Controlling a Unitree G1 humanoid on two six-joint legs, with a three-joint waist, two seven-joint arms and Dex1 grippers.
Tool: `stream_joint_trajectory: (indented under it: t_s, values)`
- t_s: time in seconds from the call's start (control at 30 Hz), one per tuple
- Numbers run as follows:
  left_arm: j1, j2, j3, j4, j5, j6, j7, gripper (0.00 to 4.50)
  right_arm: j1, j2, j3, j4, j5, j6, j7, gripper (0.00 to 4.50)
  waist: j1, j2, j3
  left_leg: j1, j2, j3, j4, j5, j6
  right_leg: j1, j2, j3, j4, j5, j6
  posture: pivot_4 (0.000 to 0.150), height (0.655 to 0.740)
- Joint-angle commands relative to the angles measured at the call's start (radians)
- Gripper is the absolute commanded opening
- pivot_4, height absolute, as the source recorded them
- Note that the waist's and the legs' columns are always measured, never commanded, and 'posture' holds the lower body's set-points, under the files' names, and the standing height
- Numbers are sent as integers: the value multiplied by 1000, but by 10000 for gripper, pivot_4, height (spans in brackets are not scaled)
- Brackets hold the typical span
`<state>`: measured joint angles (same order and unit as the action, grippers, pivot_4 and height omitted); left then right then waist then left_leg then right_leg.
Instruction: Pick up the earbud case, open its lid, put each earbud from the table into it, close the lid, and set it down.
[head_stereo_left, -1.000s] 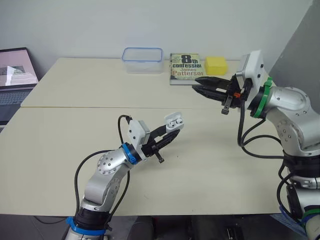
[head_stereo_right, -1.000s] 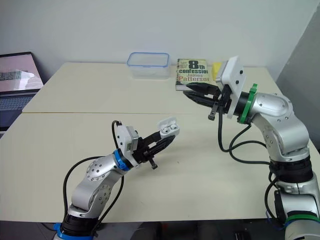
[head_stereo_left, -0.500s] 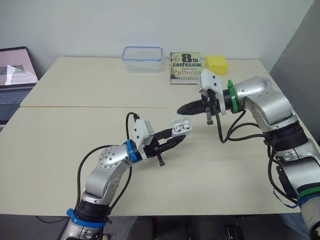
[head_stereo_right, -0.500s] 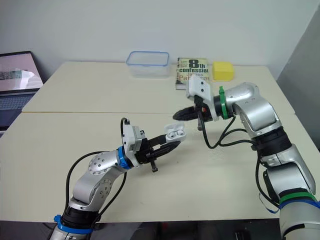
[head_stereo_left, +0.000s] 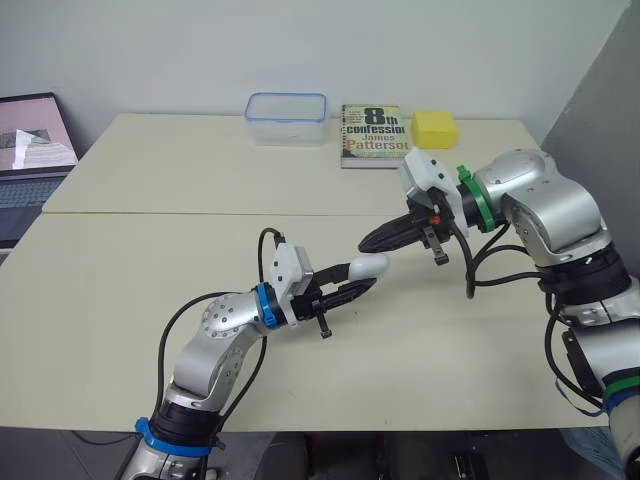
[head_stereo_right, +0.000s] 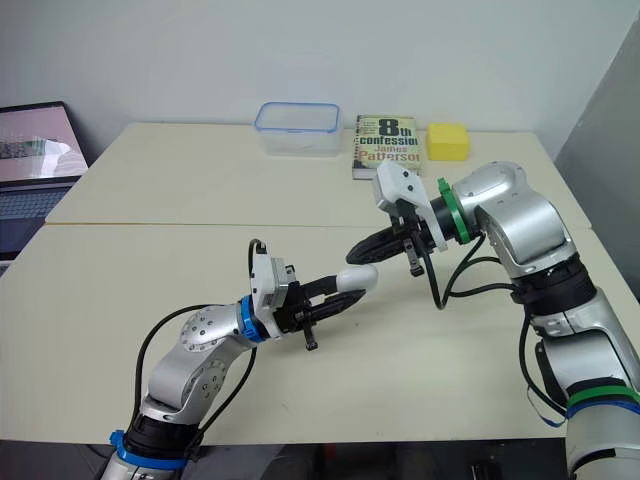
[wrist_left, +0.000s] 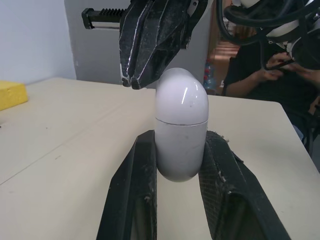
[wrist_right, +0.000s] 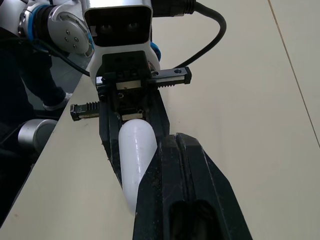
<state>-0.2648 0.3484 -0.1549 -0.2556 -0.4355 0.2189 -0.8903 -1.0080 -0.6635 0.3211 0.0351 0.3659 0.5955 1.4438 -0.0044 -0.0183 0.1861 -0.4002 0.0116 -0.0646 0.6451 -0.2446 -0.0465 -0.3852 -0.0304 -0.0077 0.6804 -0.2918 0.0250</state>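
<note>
I am holding the earbud case (wrist_left: 181, 129) by its lower half in the left gripper (head_stereo_left: 358, 280), lid shut, over the near part of the table (head_stereo_left: 150, 260). The right gripper (head_stereo_left: 368, 241), fingers pressed together, is seemingly touching the lid's side. Beyond, a plastic container (head_stereo_left: 286, 118), book (head_stereo_left: 373, 135) and yellow sponge (head_stereo_left: 434, 128) are sitting along the far edge.
</note>
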Motion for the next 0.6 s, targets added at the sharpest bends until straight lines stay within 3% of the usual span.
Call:
stream_joint_trajectory:
  t_s: [0.03,0.13,0.27,0.6]
  values:
    - [-9,-12,27,-14,-26,6,22,7487,29,-13,-14,-48,-3,-17,3,0,0,0,0,0,0,0,0,0,0,0,0,0,0,0,0,1500,7400]
    - [-13,-24,41,-22,-83,126,66,7487,34,15,-66,-44,-24,-34,-101,0,0,0,0,0,0,0,0,0,0,0,0,0,1,0,0,1500,7400]
    - [-49,8,59,12,-219,486,141,7487,78,-22,-136,-81,-41,-48,-182,0,-1,0,0,0,0,-1,0,0,0,0,0,0,1,0,0,1500,7400]
    - [-238,0,155,264,-308,942,278,7487,342,-188,-156,-316,-104,-88,-237,0,-3,0,0,0,-1,-2,0,0,0,1,1,-1,1,0,1,1500,7400]
